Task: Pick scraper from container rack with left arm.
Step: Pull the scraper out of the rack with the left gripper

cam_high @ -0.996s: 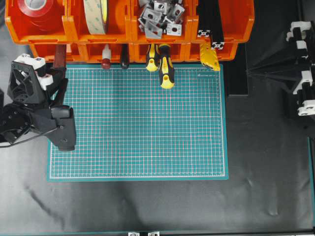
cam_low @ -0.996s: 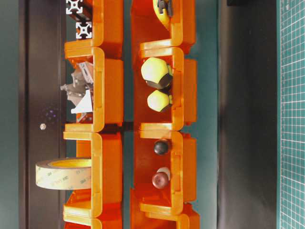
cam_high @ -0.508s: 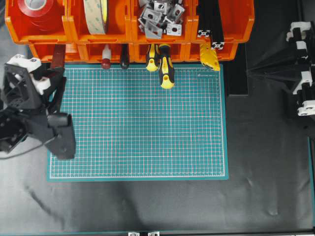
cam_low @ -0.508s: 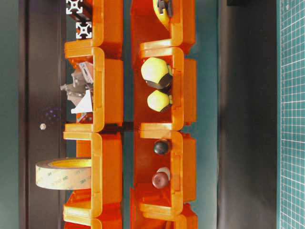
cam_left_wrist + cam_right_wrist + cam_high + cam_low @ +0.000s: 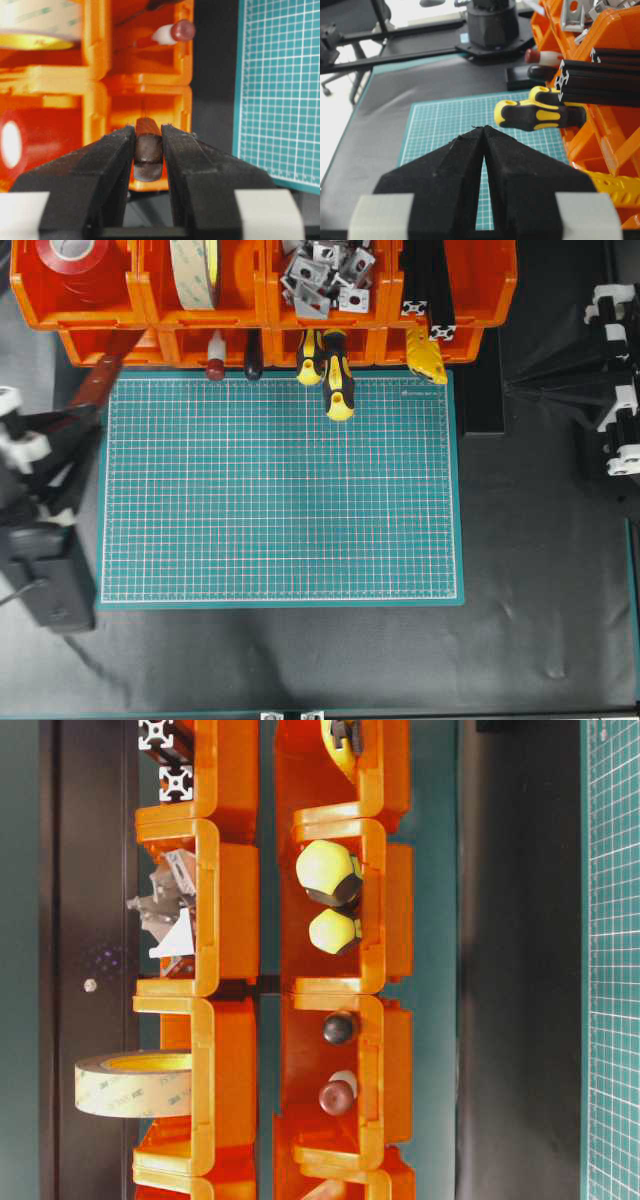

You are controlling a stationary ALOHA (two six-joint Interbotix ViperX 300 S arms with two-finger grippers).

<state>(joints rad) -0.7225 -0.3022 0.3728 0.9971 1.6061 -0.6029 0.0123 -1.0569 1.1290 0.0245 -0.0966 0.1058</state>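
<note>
Screwdrivers (image 5: 330,375) protrude from the orange container rack (image 5: 260,300).

Bright orange container rack (image 5: 262,285); reddish-brown scraper (image 5: 98,380) handle; teal cutting mat (image 5: 280,490) with white grid; yellow-and-black screwdrivers (image 5: 335,375); black desk (image 5: 400,660).

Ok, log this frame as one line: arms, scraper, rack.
left gripper: shut on scraper handle | scraper: blade end at container rack lower-left bin | right gripper: shut, idle
</note>
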